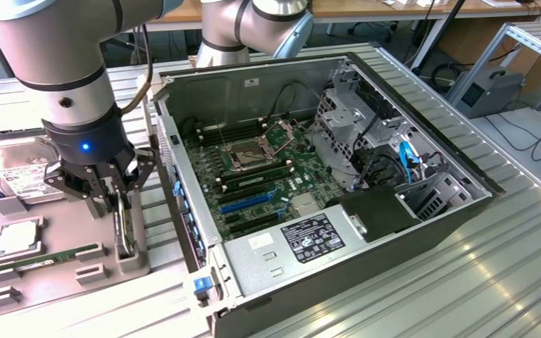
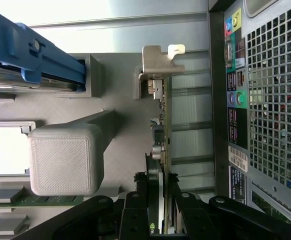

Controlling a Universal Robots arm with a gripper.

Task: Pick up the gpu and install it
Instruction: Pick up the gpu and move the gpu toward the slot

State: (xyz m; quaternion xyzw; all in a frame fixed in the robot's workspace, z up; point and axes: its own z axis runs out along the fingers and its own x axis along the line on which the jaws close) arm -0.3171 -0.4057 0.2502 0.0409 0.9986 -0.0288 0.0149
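Now, gripper (image 2: 161,187) snug around the thin, dark, silver-bracketed gpu (image 2: 164,125), upright on edge.

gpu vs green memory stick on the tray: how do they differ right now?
The gpu stands on edge, tall above the tray; the memory stick sits low. The gpu is dark; the memory stick is green. The pincer grips the gpu; the memory stick is untouched. Both rest in the grey tray.
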